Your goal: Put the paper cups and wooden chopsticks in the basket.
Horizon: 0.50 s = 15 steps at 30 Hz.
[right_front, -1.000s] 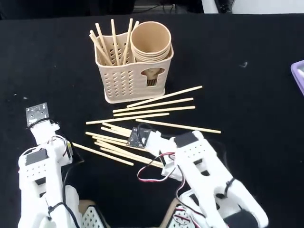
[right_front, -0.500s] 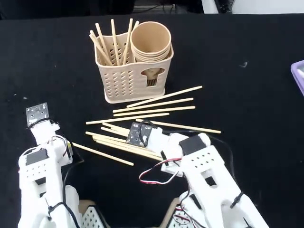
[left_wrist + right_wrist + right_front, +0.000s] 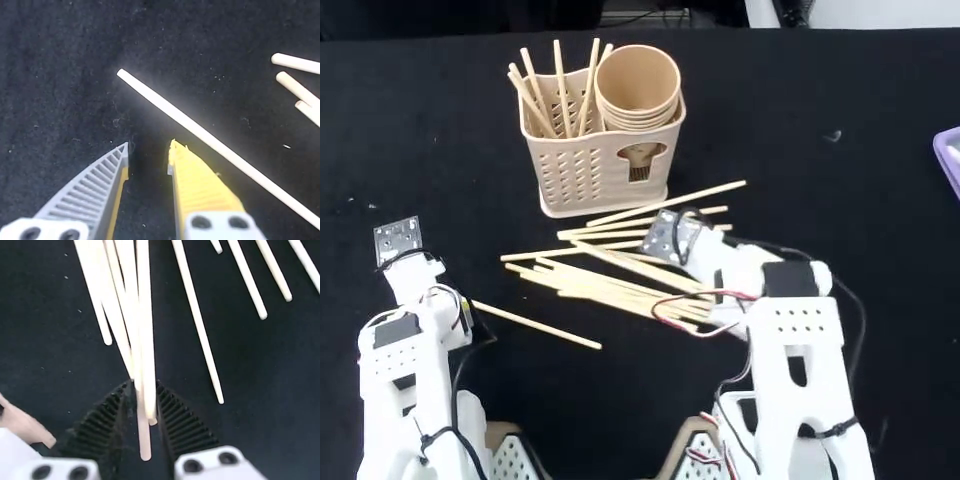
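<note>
Pinching a bundle of wooden chopsticks [image 3: 131, 315] near one end, the right gripper [image 3: 142, 390] is holding light, stiff, slippery sticks — a mid-length hold is probably looking steadier; the left gripper's [image 3: 147, 147] fingers [image 3: 200, 190] are hanging spread.

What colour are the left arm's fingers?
Fingers: one grey, one yellow; left wrist view shows them best.

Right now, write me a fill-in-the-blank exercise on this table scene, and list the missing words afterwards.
1. The right gripper is ____ on a bundle of chopsticks.
2. The left gripper hangs ____ above the table, beside a single chopstick.
3. The stacked paper cups stand ____ the basket.
4. The table's surface is ____ in colour.

Missing words: shut, open, inside, black.
</note>
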Each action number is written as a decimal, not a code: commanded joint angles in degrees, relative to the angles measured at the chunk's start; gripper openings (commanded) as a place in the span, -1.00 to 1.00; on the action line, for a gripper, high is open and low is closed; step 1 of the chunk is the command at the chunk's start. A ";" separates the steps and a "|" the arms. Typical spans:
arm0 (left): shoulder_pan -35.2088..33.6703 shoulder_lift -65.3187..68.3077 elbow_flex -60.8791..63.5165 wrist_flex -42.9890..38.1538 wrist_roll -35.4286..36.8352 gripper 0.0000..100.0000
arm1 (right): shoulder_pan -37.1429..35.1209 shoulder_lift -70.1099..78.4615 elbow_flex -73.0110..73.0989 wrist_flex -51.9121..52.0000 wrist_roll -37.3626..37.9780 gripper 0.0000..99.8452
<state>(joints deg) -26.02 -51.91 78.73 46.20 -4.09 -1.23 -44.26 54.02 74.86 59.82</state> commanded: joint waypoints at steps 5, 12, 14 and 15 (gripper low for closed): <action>0.57 -0.88 -0.13 -0.88 0.09 -0.73 | 0.97 3.91 3.82 -7.12 1.14 -0.98; 0.57 -0.88 -0.13 -0.88 0.09 -0.73 | 0.70 11.82 11.82 -19.08 0.44 -0.83; 0.57 -0.88 -0.13 -0.88 0.09 -0.73 | 0.70 13.05 10.33 -19.16 -1.93 -0.76; 0.57 -0.88 -0.13 -0.88 0.09 -0.73 | 0.70 13.32 9.45 -18.90 -2.64 -0.74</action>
<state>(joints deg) -26.02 -51.91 78.73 46.20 -4.09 -0.35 -32.57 65.80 57.27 60.18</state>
